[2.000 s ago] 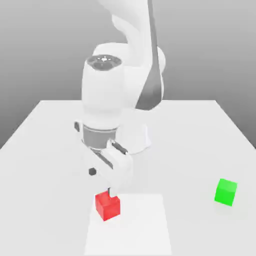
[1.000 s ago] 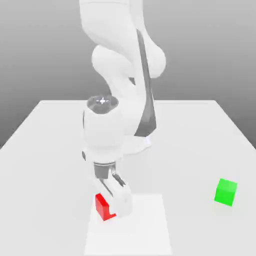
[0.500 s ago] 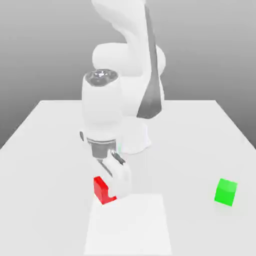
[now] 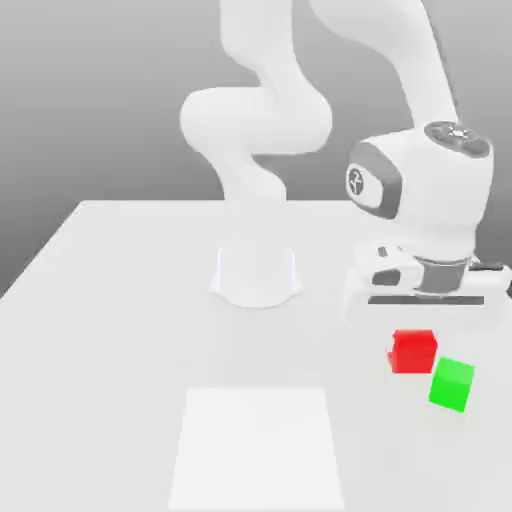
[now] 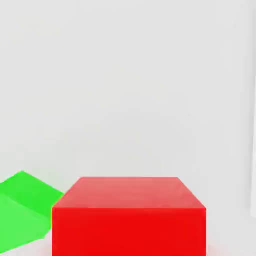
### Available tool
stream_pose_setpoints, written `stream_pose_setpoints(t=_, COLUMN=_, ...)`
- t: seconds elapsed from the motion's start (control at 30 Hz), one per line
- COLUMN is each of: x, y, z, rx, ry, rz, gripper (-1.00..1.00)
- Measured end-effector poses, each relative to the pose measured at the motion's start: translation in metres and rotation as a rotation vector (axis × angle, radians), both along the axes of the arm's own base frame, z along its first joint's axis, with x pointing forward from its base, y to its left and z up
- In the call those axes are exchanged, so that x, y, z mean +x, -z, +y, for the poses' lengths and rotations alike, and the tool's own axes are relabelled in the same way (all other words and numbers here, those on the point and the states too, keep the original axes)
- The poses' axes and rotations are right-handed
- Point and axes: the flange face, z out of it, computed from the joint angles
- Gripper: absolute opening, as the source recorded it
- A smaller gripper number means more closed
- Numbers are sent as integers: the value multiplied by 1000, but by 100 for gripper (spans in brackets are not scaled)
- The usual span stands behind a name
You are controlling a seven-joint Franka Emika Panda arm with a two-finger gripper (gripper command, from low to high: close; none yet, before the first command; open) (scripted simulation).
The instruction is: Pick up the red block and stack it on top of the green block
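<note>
The white square (image 4: 256, 450) lies nearest to the exterior camera, flat on the pale worktop (image 4: 110, 370). Past its far edge, over to the exterior view's right, is the green block (image 4: 452, 384). It sits a bit turned, so its sides look slanted. The red block (image 4: 414, 352) is just beside it, a little farther back and toward the exterior view's left. It is not on top of the green one. The pincer (image 4: 418, 335) is shut on the red block and holds it from above, with the block's flat top level. Behind them is the big white arm (image 4: 425, 190), bent down over the blocks. Farther back, its round foot (image 4: 256, 280) stands on the worktop.
</note>
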Motion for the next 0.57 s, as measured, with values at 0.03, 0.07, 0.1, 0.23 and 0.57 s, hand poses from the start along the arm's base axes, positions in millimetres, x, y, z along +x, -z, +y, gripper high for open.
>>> stream_pose_setpoints(t=0.03, x=-9, y=-6, z=15, rx=7, ry=-74, rz=-16, gripper=-100)
stream_pose_setpoints(t=0.07, x=-9, y=-8, z=18, rx=12, ry=-97, rz=-25, gripper=-100)
stream_pose_setpoints(t=0.1, x=-5, y=-7, z=16, rx=15, ry=-93, rz=-30, gripper=-100)
stream_pose_setpoints(t=0.23, x=2, y=8, z=13, rx=23, ry=-81, rz=-37, gripper=-100)
stream_pose_setpoints(t=0.57, x=-2, y=52, z=13, rx=15, ry=-91, rz=-33, gripper=100)
